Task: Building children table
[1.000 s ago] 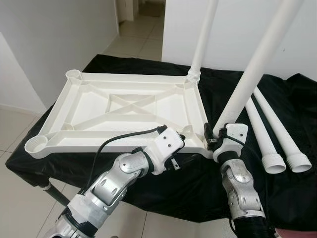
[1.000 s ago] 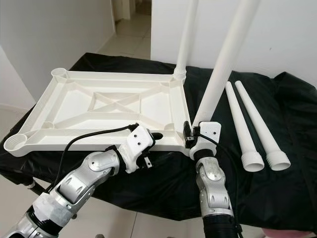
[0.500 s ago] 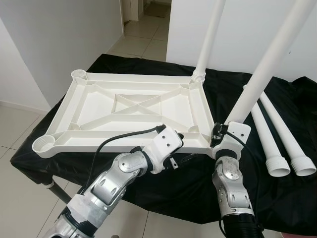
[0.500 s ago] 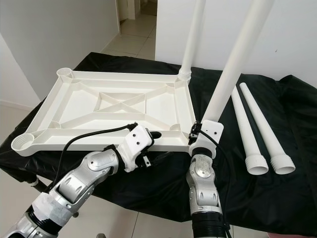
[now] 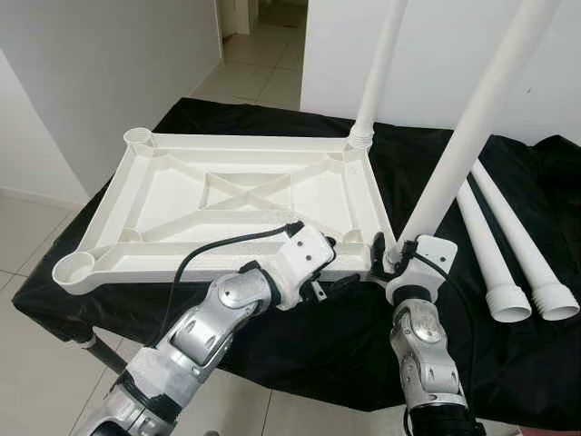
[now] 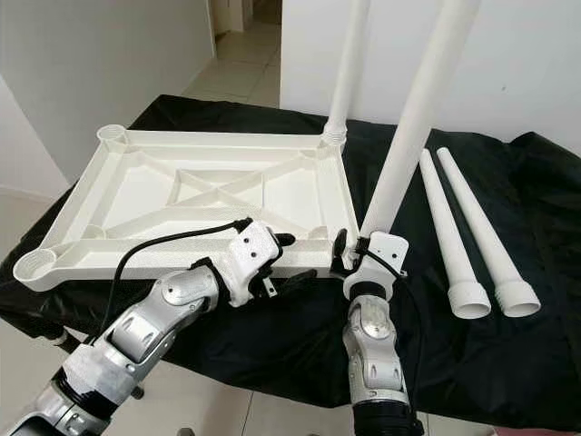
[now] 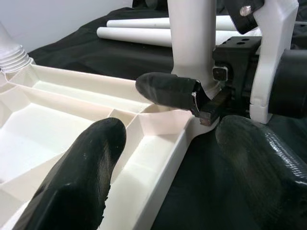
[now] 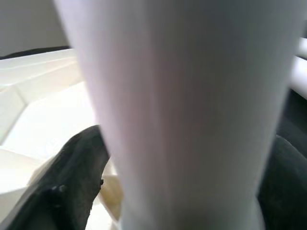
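1. A white plastic tabletop (image 5: 227, 204) is lying upside down on a black cloth (image 5: 436, 309) that is covering a stand, with its ribbed underside facing up.
2. One white leg (image 5: 381, 68) is standing upright in the far right corner socket of the tabletop.
3. The right gripper (image 5: 388, 257) is open around a second leg (image 5: 463, 136) near its lower end, with a black finger on each side of the tube; the leg is leaning slightly and its foot is sitting at the near right corner of the tabletop.
4. In the right wrist view this leg (image 8: 187, 115) is running up close between the two fingers (image 8: 72, 172).
5. The left gripper (image 5: 340, 272) is reaching in at the near long edge of the tabletop, just beside that same corner, with its fingers spread apart.
6. In the left wrist view one finger (image 7: 81, 177) is hanging over the inside of the rim and the other is hanging outside it, over the cloth.
7. Two spare legs (image 5: 513, 245) are lying side by side on the cloth to the right, their wide ends towards the robot.
8. A tiled floor (image 5: 27, 282) is showing on the left.
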You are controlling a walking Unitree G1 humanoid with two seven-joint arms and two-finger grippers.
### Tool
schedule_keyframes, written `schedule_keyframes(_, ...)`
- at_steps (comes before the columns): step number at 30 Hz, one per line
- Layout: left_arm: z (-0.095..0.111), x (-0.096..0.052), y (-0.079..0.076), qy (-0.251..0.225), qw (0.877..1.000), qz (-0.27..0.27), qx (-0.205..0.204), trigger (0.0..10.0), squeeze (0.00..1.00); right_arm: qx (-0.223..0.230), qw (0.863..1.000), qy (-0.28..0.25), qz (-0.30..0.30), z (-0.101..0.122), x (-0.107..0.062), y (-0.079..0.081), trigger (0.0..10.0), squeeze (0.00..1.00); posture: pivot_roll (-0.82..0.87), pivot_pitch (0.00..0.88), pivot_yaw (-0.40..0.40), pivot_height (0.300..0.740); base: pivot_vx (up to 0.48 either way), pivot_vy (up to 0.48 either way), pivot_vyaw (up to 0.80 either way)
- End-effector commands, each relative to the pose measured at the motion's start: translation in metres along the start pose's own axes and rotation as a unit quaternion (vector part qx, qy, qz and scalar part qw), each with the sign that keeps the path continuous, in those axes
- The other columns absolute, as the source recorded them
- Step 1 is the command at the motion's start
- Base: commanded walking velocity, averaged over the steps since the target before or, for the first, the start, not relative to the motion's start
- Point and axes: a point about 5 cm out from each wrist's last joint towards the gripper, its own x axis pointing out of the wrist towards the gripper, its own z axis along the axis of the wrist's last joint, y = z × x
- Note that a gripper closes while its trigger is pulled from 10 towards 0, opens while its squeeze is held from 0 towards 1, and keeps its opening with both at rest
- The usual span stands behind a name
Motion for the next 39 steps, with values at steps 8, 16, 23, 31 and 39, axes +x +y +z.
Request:
schedule_keyframes(8,-0.006,0.001,0.000,0.009,1.000,-0.026,0.008,10.0,0.00,-0.004,0.992,-0.043,0.116,0.012,0.002,-0.002,10.0,0.00,-0.06,0.000,-0.011,0.740,0.000,0.000,0.00)
schedule_keyframes(16,-0.005,0.004,0.002,0.003,1.000,-0.018,0.008,10.0,0.00,-0.010,0.986,-0.054,0.158,0.015,0.011,-0.008,10.0,0.00,-0.05,0.000,-0.018,0.740,0.000,0.000,0.00)
schedule_keyframes(23,-0.009,0.003,0.004,0.013,0.999,-0.022,0.020,10.0,0.00,-0.035,0.972,-0.052,0.228,0.019,0.023,-0.017,10.0,0.00,-0.06,0.000,0.001,0.740,0.000,0.000,0.00)
schedule_keyframes(31,-0.008,0.006,0.007,0.010,0.999,-0.028,0.027,10.0,0.00,-0.054,0.954,-0.036,0.293,0.018,0.026,-0.023,9.3,0.00,-0.07,0.000,0.026,0.740,0.000,0.000,0.00)
schedule_keyframes(39,-0.009,0.006,0.006,0.012,0.999,-0.040,0.031,10.0,0.00,-0.063,0.949,-0.014,0.308,0.010,0.025,-0.031,0.0,0.00,-0.08,0.000,0.038,0.740,0.000,0.000,0.00)
